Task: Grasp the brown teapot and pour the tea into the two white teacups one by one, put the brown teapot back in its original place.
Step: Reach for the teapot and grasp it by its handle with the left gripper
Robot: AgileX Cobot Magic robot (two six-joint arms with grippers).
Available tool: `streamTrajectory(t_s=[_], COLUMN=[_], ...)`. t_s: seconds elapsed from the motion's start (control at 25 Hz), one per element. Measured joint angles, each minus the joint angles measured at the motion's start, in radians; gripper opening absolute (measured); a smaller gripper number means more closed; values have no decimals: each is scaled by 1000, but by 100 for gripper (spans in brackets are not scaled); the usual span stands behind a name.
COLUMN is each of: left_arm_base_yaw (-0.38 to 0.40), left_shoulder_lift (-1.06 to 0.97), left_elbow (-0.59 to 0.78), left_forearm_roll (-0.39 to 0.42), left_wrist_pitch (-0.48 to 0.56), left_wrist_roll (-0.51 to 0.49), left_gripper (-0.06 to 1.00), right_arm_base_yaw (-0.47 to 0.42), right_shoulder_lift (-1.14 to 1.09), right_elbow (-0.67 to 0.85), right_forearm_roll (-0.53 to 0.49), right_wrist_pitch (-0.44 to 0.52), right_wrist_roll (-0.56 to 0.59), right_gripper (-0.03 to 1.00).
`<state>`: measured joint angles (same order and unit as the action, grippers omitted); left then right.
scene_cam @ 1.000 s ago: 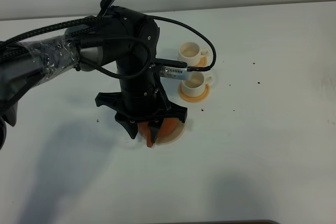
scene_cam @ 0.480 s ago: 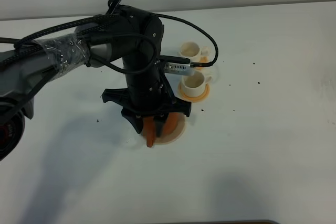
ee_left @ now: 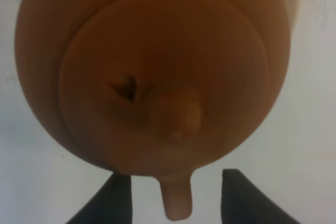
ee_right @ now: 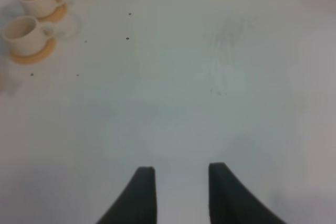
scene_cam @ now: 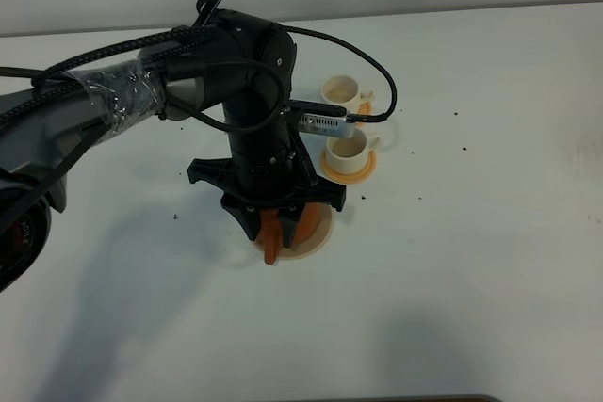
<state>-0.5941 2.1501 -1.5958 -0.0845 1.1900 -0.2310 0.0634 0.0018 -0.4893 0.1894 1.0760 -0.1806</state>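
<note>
Looking for the brown teapot (ee_left: 157,51); where is it?

Right under the left arm (scene_cam: 188,91); from up high the arm hides most of it, but the pale saucer (scene_cam: 321,235) peeks out below, so the pot is over that saucer on the white table (scene_cam: 471,251).

Is the left gripper (ee_left: 177,178) holding it?

No; its two dark fingers (ee_left: 113,203) stand apart; a thin brown bit (ee_left: 176,203) of the pot pokes out between them, with a gap on each side; handle or spout, I cannot tell which. From the arm's own camera the pot fills almost the whole view; the round lid faces the camera, with its little knob (ee_left: 185,115) near the middle.

And the two white teacups?

Both stand upright, past the pot and a little to the right; the far cup (scene_cam: 339,91) and the near cup (scene_cam: 346,145) are close together; the near one sits on a small orange coaster (scene_cam: 350,168), near the saucer but not touching it.

What about the right gripper (ee_right: 181,167)?

Its fingers are apart too, with nothing between them; it hangs over the white table, well apart from the cups.
</note>
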Motion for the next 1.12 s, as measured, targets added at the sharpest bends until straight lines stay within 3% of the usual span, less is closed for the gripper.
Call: streamTrajectory(t_s=[0.64,1.04,1.12], left_arm_base_yaw=[0,0,0], left_shoulder_lift=[21,24,24], left_elbow=[0,0,0], left_forearm_roll=[-21,-7,-4], left_wrist_pitch=[0,0,0], left_wrist_roll=[3,-18,-19], left_gripper=[38,12,11], right_arm_base_yaw=[0,0,0], right_shoulder_lift=[0,0,0], right_elbow=[0,0,0], right_forearm_roll=[0,0,0], right_wrist_pitch=[0,0,0], right_wrist_roll=[0,0,0], right_gripper=[24,24,24])
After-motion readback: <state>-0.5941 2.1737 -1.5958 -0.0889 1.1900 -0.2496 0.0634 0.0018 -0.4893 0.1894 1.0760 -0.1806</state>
